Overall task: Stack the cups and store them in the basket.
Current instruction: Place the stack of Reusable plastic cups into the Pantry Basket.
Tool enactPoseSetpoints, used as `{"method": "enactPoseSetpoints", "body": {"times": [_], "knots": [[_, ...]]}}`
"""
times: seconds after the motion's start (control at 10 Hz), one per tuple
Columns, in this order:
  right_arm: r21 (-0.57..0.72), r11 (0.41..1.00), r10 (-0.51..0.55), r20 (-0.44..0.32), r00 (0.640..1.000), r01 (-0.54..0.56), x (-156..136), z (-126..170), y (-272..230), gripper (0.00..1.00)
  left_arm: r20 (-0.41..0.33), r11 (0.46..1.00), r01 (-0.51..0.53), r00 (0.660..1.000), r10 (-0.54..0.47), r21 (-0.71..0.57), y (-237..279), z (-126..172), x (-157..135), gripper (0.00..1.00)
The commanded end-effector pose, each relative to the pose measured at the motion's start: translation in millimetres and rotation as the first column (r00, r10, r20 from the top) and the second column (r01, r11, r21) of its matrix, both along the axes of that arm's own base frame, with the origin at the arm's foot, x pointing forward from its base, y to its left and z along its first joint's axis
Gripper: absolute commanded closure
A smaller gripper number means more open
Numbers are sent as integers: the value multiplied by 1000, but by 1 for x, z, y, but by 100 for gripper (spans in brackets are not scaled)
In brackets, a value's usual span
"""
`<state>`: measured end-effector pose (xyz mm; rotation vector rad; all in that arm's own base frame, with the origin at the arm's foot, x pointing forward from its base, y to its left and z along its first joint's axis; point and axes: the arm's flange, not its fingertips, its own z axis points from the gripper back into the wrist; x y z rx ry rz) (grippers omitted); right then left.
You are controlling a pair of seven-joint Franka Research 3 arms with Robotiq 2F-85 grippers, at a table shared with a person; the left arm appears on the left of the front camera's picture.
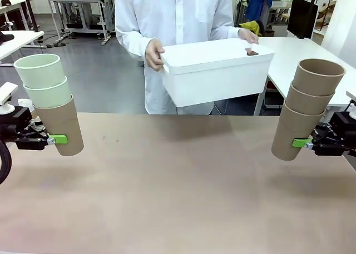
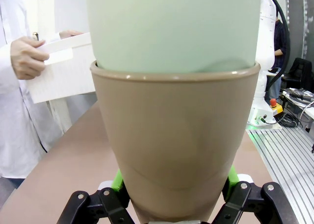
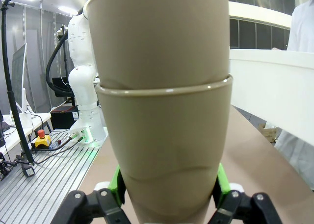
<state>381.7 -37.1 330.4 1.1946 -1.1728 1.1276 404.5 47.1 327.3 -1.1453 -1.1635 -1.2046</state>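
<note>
My left gripper (image 1: pixel 55 138) is shut on a tan cup (image 1: pixel 62 126) with two mint green cups (image 1: pixel 43 79) nested in it, held above the table's left side. In the left wrist view the tan cup (image 2: pixel 174 145) stands between my green pads with a mint cup (image 2: pixel 174 28) inside. My right gripper (image 1: pixel 303 143) is shut on a stack of three tan cups (image 1: pixel 306 106) at the right; the same stack (image 3: pixel 167 136) rises from its pads. A person holds the white basket (image 1: pixel 214 70) in both hands above the far edge.
The brown table (image 1: pixel 178 187) stretches between the two arms. The person in a white coat (image 1: pixel 175 15) stands at the far side. White tables (image 1: pixel 308 51) and other furniture lie beyond. A robot base (image 3: pixel 86 87) stands at the table's side.
</note>
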Motion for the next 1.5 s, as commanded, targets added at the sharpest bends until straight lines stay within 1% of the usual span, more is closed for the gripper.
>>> {"method": "enactPoseSetpoints", "body": {"times": [0.0,1.4], "knots": [[6,1000,-4,7,1000,4,1,4,1,15,10,1000,2,1000,-1,-7,0,5,1,16],[6,1000,-4,7,1000,4,1,4,1,15,10,1000,2,1000,-1,-7,0,5,1,16]]}}
